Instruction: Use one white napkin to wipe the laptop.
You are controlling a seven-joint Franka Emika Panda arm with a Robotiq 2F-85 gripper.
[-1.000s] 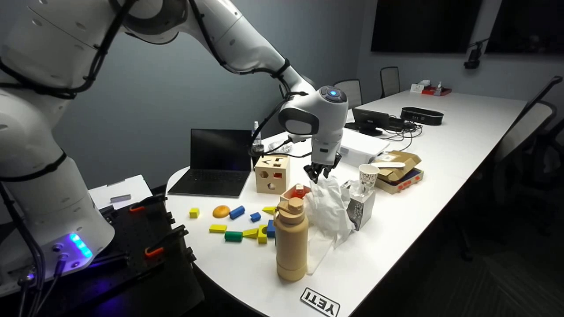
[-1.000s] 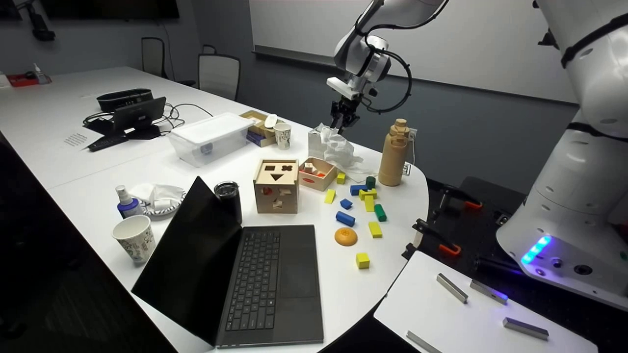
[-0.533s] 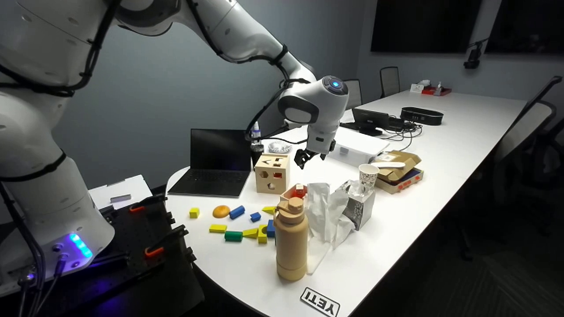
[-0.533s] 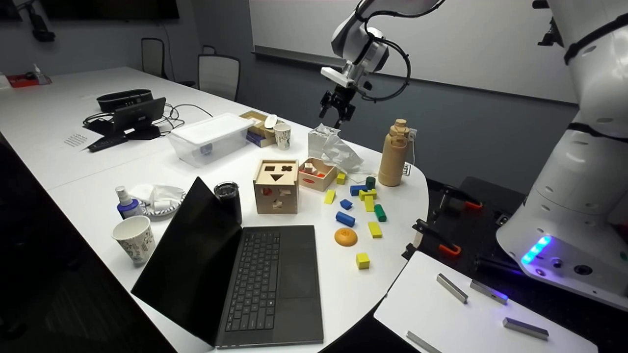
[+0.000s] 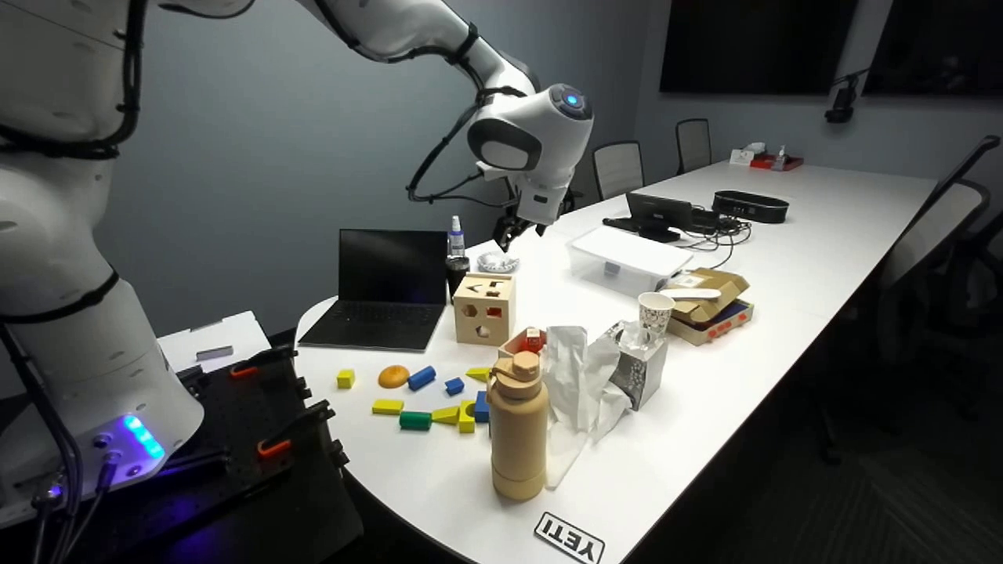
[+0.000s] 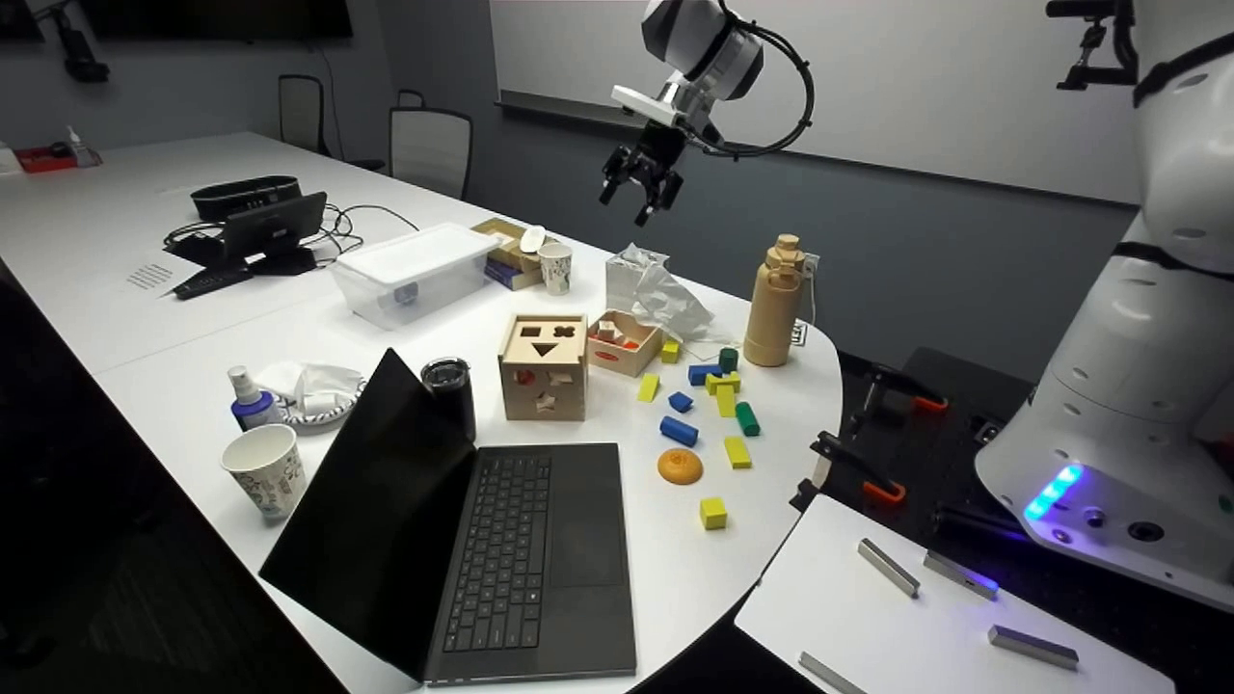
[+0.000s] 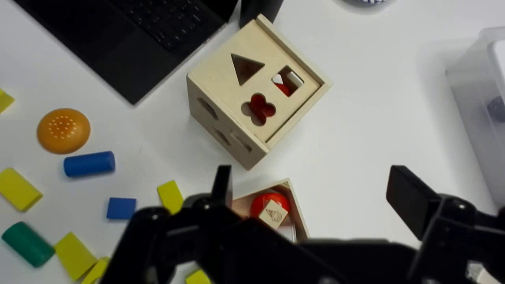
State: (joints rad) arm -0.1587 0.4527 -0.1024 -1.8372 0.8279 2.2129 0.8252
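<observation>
A crumpled white napkin lies against the patterned tissue box, its lower end spread on the table behind the bottle. The laptop stands with its lid up, and its keyboard corner shows in the wrist view. My gripper hangs high over the table, apart from the napkin. Its fingers are spread wide with nothing between them. The napkin is out of the wrist view.
A wooden shape-sorter cube stands beside the laptop, with an open wooden box near it. Several coloured blocks lie about. A tan bottle, a clear bin, a black tumbler and a paper cup also stand here.
The gripper was down at the napkin's top with its fingers near it; it has opened, let go and risen away. The napkin's top has slumped lower beside the tissue box.
</observation>
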